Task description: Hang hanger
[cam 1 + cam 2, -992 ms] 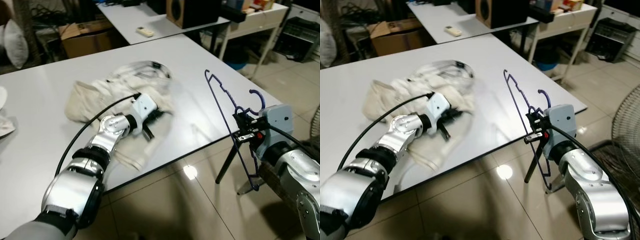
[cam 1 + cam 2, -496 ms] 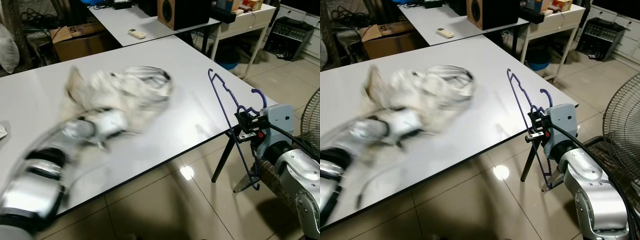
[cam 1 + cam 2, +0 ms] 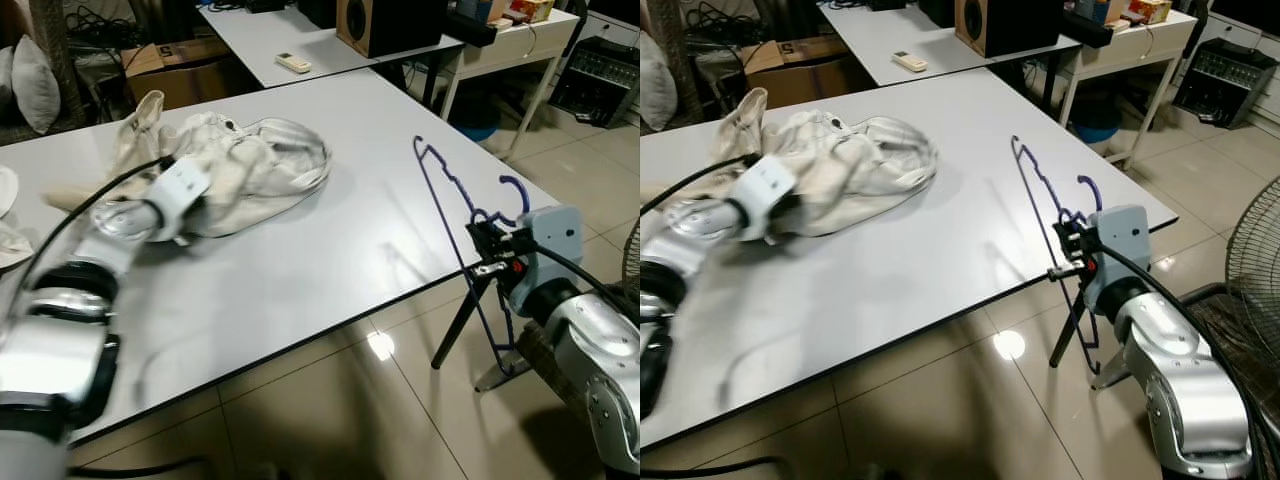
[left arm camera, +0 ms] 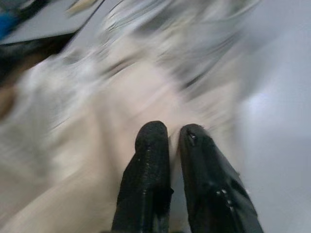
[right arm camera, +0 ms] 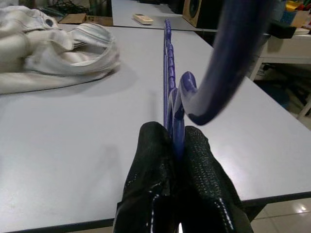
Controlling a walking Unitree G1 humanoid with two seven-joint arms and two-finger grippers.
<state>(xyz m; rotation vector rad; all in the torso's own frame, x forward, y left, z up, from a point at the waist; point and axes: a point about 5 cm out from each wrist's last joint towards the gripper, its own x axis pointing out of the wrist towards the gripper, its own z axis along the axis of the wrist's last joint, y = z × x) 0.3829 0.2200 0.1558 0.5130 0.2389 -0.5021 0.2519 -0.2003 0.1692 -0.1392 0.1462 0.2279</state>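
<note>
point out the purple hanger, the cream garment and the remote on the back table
purple hanger (image 3: 443, 185), left eye view, on its upper sloping arm above the table edge
cream garment (image 3: 240, 175), left eye view, on the bunched middle folds
remote (image 3: 292, 62), left eye view, on its white top face

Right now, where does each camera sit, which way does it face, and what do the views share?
Left eye, right eye: head, looking down at the white table; both silver arms show.
Left wrist: along the left gripper pinching the cream garment; blurred.
Right wrist: along the right gripper clamping the purple hanger, facing across the table.
Shared: garment, hanger and table.
</note>
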